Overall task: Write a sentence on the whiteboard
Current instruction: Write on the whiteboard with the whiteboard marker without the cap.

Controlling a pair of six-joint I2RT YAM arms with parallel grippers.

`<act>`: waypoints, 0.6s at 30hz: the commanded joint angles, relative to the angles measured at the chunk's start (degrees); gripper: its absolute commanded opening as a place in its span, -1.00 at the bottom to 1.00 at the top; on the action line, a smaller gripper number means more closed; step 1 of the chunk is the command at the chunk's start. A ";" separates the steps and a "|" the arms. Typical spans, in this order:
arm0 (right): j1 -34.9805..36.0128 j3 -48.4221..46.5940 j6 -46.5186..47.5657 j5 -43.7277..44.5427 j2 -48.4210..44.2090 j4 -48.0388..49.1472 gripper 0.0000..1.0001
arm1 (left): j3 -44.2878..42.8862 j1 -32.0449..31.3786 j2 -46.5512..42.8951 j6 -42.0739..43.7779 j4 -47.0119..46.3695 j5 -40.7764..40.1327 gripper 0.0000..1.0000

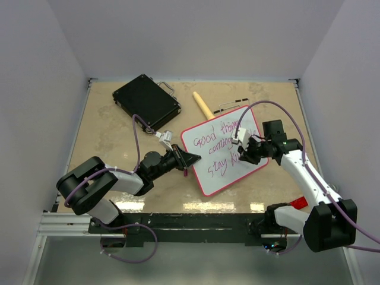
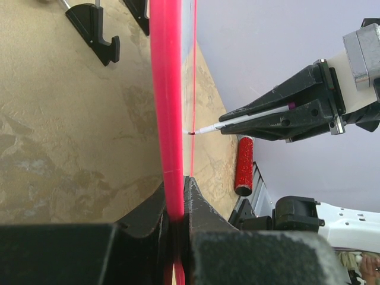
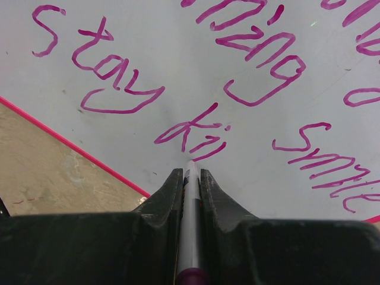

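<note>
The whiteboard [image 1: 208, 175] lies tilted at mid-table, its pink rim [image 2: 166, 89] seen edge-on in the left wrist view. My left gripper [image 1: 190, 160] [image 2: 177, 196] is shut on the board's near-left rim. Pink-purple lines of the sentence [image 1: 218, 141] cover the board; "stay" [image 3: 113, 65], "ki" and "smile" show in the right wrist view. My right gripper [image 1: 244, 155] [image 3: 190, 172] is shut on a white marker [image 3: 190, 208] [image 2: 237, 120]. The marker's tip touches the board [image 3: 178, 59] just after "ki".
A black hard case [image 1: 146, 101] lies at the back left. A yellowish stick [image 1: 202, 105] and a metal-rod stand lie behind the board. A red glittery cylinder [image 2: 244, 165] rests near the right arm's base. Two black feet [image 2: 95, 29] stick out under the board.
</note>
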State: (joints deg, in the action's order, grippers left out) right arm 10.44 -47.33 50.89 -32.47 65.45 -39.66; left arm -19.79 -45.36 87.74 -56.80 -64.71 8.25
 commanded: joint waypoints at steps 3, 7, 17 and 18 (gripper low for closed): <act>0.11 -1.18 -2.38 0.30 0.38 5.99 -1.00 | -1.30 -0.25 -1.26 3.01 -5.87 2.30 -1.00; 0.11 -1.18 -3.34 0.48 -0.41 7.31 -1.00 | -1.13 -0.25 -1.00 3.01 -6.13 2.30 -1.00; 0.02 -1.10 -5.98 1.70 -1.99 10.48 -1.00 | -0.60 -0.25 -1.44 3.01 -6.13 2.21 -1.00; 0.02 -1.10 -6.16 1.88 -1.99 10.83 -1.00 | -0.69 -0.25 -1.61 3.01 -6.05 2.21 -1.00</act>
State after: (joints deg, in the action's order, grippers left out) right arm 10.46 -47.33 46.39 -31.90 64.71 -33.89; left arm -19.79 -45.36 87.74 -56.40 -65.12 7.73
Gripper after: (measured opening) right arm 0.141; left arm 0.090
